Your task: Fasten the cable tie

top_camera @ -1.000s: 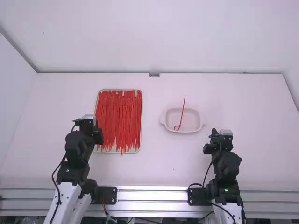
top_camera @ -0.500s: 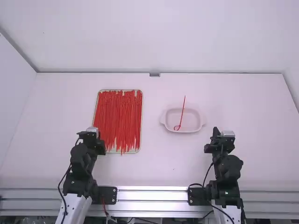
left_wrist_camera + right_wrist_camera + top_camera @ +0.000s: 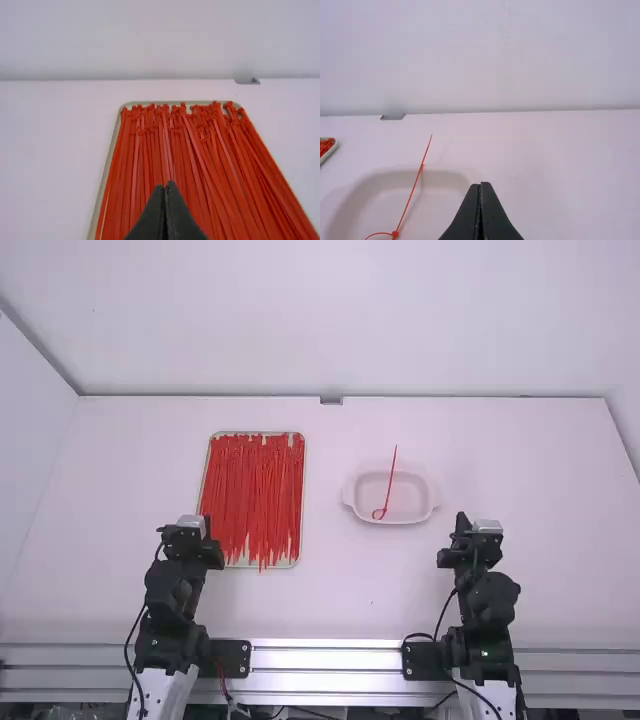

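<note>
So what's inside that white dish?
One red cable tie, already looped: the loop lies on the dish floor, the tail pokes over the far rim. Only the floor beneath it is hidden.

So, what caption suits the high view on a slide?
Left gripper and right gripper shut; tray of red cable ties; one looped tie in white dish.

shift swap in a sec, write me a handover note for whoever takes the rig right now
Left tool: shut, empty, low near its base, facing the tray.
Right tool: shut, empty, low near its base, facing the white dish.
Things: loose cable ties fill the tray. One looped cable tie lies in the dish, its tail sticking out over the far rim.
Done: that one tie looks fastened and dropped off.
Left: probably picking the next tie from the tray, if more are wanted.
</note>
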### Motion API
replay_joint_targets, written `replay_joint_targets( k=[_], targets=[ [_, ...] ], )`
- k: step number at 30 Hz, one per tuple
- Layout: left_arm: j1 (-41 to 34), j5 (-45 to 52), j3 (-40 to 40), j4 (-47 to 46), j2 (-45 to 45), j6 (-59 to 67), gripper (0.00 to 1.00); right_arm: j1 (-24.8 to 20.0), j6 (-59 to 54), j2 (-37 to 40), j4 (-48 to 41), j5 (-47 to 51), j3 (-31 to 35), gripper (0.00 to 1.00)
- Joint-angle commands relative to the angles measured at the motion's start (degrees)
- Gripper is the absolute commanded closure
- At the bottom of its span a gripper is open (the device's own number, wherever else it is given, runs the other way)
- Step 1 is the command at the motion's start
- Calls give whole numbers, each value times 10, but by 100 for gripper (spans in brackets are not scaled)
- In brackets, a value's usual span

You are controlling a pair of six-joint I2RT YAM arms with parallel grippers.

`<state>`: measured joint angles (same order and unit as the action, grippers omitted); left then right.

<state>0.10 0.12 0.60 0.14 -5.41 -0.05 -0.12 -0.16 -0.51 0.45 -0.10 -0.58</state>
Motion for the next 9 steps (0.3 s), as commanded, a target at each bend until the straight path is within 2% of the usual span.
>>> replay_joint_targets(
  k=[1, 9],
  targets=[
    [-1, -1, -6, -1, 19, 1, 100, 1, 2, 5, -4, 1, 6, 100],
    [-1, -1, -6, -1, 54, 1, 100, 1, 2, 5, -4, 1, 6, 100]
  ],
)
